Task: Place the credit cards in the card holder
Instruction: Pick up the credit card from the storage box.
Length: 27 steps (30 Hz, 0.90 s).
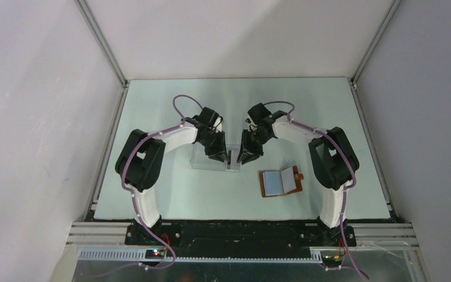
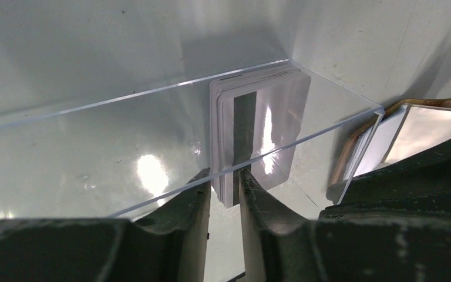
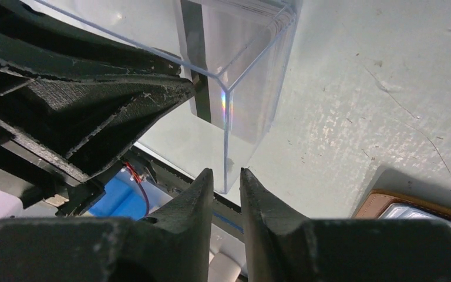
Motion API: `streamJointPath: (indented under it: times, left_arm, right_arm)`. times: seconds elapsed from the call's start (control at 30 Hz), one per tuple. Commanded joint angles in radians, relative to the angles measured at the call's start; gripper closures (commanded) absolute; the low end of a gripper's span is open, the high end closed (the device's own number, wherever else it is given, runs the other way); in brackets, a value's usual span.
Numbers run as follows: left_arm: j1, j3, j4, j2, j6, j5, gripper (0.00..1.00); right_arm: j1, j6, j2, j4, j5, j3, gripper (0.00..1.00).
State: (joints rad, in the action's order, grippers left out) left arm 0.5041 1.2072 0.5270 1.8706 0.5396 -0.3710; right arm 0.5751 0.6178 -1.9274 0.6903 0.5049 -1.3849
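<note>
Closing on the credit cards (image 2: 264, 117), upright inside the clear box (image 2: 94, 106), with the left tool (image 2: 224, 179), likely to draw them out. Right tool (image 3: 226, 176) nearly together astride the box's corner wall, presumably to steady it; whether gripping, cannot tell. Card holder (image 1: 280, 182) lying open on the table (image 1: 170, 194) beside the box, ready.

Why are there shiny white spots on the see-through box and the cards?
Left wrist view: light glares off the clear box and the credit cards; right wrist view: the box's edge splits light into a rainbow streak; top view: even, soft shadows.
</note>
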Motion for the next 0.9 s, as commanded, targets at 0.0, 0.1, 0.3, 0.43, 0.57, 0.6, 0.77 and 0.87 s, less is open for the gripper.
streamJointPath:
  times: [0.0, 0.1, 0.3, 0.43, 0.57, 0.6, 0.77, 0.87]
  left_arm:
    - [0.016, 0.042, -0.027, 0.01, -0.013, -0.016, 0.73]
    - [0.021, 0.046, -0.028, 0.014, -0.013, -0.012, 0.76]
    - [0.031, 0.043, -0.026, 0.002, -0.015, 0.013, 0.87]
    - [0.04, 0.036, -0.025, -0.019, -0.015, 0.065, 0.83]
    - [0.054, 0.034, -0.017, -0.023, -0.018, 0.092, 0.69]
    - [0.059, 0.035, -0.01, -0.023, -0.02, 0.104, 0.67]
    - [0.071, 0.037, 0.01, -0.028, -0.019, 0.146, 0.67]
    - [0.079, 0.043, 0.019, -0.034, -0.017, 0.171, 0.73]
  right_arm:
    - [0.01, 0.006, -0.016, 0.007, -0.008, -0.052, 0.75]
    - [0.013, 0.003, -0.022, 0.013, -0.012, -0.058, 0.81]
    - [0.018, 0.0, -0.025, 0.018, -0.014, -0.06, 0.87]
    - [0.02, 0.0, -0.027, 0.02, -0.011, -0.062, 0.89]
    - [0.019, 0.0, -0.029, 0.021, -0.009, -0.064, 0.89]
    - [0.02, -0.001, -0.03, 0.021, -0.008, -0.064, 0.89]
    - [0.021, -0.003, -0.03, 0.022, -0.006, -0.064, 0.89]
    - [0.022, -0.004, -0.032, 0.023, -0.004, -0.065, 0.89]
